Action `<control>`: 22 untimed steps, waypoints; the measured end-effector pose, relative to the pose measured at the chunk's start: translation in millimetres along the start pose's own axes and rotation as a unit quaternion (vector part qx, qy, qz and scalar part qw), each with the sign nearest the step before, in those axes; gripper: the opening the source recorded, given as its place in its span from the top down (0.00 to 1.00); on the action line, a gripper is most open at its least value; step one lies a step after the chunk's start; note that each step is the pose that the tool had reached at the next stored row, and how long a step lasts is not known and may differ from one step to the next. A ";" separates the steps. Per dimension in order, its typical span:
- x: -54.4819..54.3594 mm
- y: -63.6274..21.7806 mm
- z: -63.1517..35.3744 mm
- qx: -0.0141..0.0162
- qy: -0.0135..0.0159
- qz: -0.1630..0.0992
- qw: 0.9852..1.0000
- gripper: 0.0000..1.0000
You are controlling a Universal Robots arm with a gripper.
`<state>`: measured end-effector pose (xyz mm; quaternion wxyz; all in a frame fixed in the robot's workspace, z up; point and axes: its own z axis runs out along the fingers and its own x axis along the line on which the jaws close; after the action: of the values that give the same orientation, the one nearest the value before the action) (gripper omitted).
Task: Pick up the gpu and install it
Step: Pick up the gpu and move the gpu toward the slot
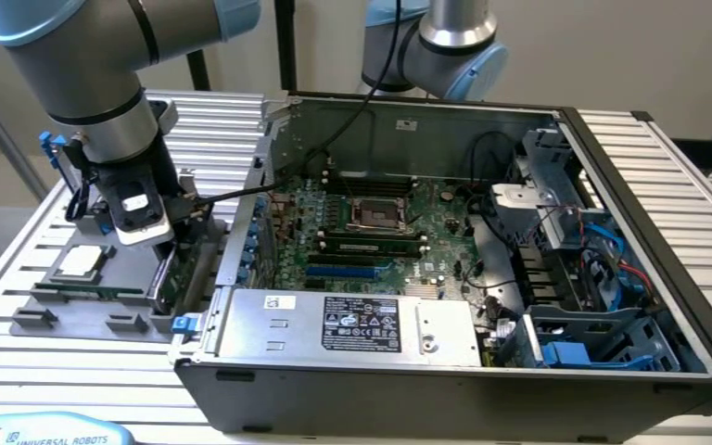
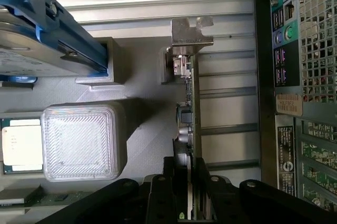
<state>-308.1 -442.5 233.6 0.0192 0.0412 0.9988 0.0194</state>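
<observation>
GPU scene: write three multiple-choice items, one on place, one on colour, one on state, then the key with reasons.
1. Where is the gpu? A plugged into a slot inside; B in the gray tray beside the case; C on the floor.
2. The hard drive has rails that are: A red; B blue; C yellow.
3. The case is: A closed; B wrapped; C open.
Key: 1 B, it stands on edge in the tray, outside the case. 2 B, the rails show blue. 3 C, the motherboard lies exposed.
</observation>
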 end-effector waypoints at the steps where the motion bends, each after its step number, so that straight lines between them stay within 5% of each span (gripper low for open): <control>1: 0.0 0.0 0.0 0.000 0.000 0.000 1.000 0.73; 15: 0.0 0.0 -0.9 0.000 0.000 0.000 1.000 0.73; 22: -0.7 0.8 -18.8 -0.005 0.000 0.000 1.000 0.73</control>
<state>-308.1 -442.4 252.4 0.0190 0.0413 0.9987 0.0245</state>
